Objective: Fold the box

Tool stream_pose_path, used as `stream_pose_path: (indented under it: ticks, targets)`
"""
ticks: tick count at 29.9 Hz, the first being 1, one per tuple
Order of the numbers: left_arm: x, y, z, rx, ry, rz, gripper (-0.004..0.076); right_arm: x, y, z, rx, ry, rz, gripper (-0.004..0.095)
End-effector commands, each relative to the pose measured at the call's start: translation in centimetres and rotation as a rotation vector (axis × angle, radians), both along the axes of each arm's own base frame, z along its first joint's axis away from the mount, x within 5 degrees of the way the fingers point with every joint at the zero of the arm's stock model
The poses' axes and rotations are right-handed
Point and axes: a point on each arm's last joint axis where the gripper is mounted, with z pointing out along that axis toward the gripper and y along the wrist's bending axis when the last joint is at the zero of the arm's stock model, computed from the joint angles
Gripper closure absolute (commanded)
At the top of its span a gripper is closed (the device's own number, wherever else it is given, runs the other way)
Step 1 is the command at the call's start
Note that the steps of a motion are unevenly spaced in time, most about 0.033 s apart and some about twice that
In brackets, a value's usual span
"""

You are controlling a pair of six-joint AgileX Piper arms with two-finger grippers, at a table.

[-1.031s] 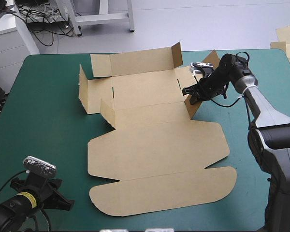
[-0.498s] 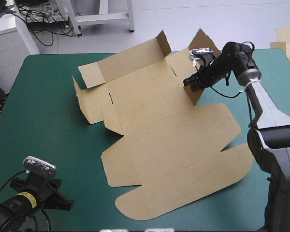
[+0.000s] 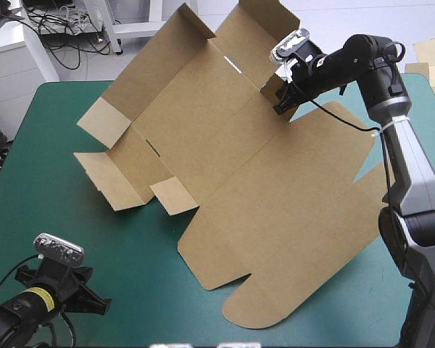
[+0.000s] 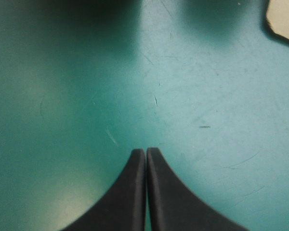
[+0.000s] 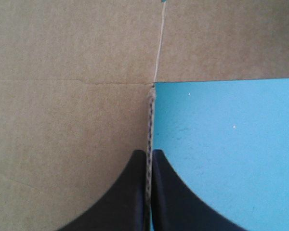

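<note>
Spanning the table, teal-green cover (image 3: 51, 181). Box (image 3: 232, 167): brown sheet, mostly unfolded, tilted steeply, far edge high off the table, near rounded flap resting on the cover. Right gripper (image 3: 284, 100) up at the far right, clamped on a board edge (image 5: 149, 125). Left gripper (image 4: 145, 150) pressed together on nothing, low over the near-left corner.

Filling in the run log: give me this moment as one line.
box: unfolded sheet, far side tilted up | right gripper: shut on the box edge | left gripper: shut, empty, over teal-green cover
</note>
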Motion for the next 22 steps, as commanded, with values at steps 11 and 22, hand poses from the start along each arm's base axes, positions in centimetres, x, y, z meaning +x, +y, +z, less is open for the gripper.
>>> stream_pose_path:
  ticks: [11,22]
  targets:
    - [-0.2,0.0,8.8,-0.136,-0.267,-0.008,0.0734,-5.4,3.6,5.3,-0.123,-0.307,0.355,0.0929]
    - [-0.4,0.1,9.1,-0.133,-0.261,-0.005,0.0734,-7.7,7.8,5.4,-0.142,-0.405,0.589,0.0929]
